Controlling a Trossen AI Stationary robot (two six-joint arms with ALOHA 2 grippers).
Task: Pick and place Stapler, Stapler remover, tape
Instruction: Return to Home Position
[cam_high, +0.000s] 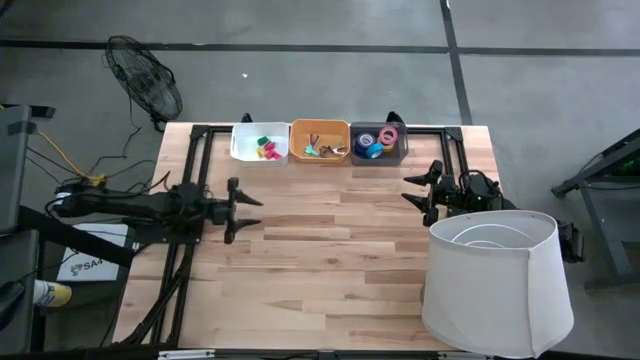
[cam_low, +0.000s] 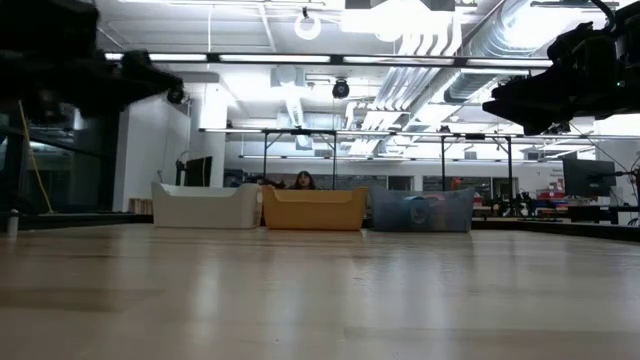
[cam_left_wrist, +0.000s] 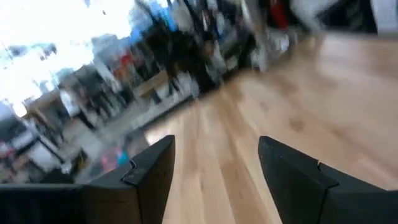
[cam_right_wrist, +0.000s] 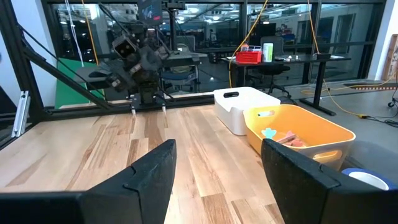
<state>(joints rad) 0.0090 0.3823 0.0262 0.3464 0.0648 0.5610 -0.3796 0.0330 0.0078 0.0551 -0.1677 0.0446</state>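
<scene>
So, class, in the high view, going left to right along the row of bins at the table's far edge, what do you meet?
White bin → orange bin → dark grey bin, which holds the tape rolls.

A light wooden desk (cam_high: 330, 270) stands on a grey concrete floor (cam_high: 330, 25) crossed by dark lines. A black fan (cam_high: 146, 85) sits on the floor beyond the desk's far left corner, with a yellow cable (cam_high: 55, 150) nearby. Overhead, strip lights (cam_low: 300, 58) and exposed ducts (cam_low: 480, 40) run under a white ceiling (cam_low: 230, 25). Glass partitions (cam_right_wrist: 286, 28) and a green board (cam_right_wrist: 78, 84) line the room. A person (cam_low: 302, 181) sits far behind.
</scene>
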